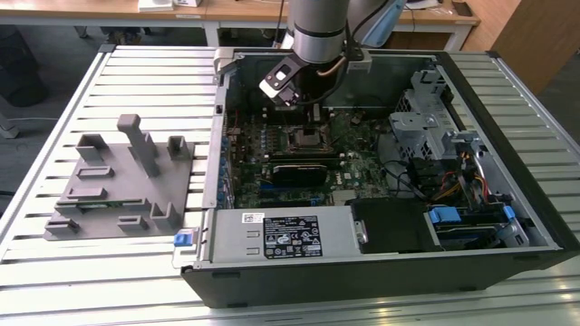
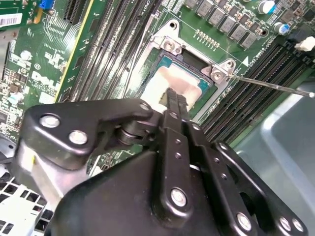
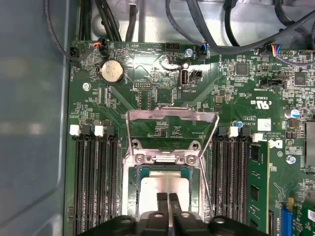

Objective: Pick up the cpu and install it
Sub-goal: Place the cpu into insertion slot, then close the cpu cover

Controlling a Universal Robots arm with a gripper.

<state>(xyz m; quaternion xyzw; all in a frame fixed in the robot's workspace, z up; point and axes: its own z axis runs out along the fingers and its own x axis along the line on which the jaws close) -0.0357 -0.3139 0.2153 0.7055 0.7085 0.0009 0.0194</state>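
Observation:
The cpu (image 3: 165, 183) lies flat in the motherboard socket, its silvery top with a pale border also showing in the second wrist view (image 2: 160, 81). The socket's metal load plate (image 3: 172, 116) stands swung open behind it. My gripper (image 3: 165, 196) hangs directly over the cpu with its two black fingers pressed together, tips at or just above the chip's top; in the second wrist view the gripper (image 2: 173, 96) covers part of the chip. In the exterior view the gripper (image 1: 305, 125) reaches down into the open computer case (image 1: 507, 88).
Rows of black memory slots (image 3: 93, 182) flank the socket, with one green module (image 3: 258, 182) seated. A grey plastic fixture (image 1: 118, 183) with upright posts stands on the slatted table at the exterior view's left. A power supply (image 1: 281, 234) and drive cage (image 1: 426, 125) crowd the case.

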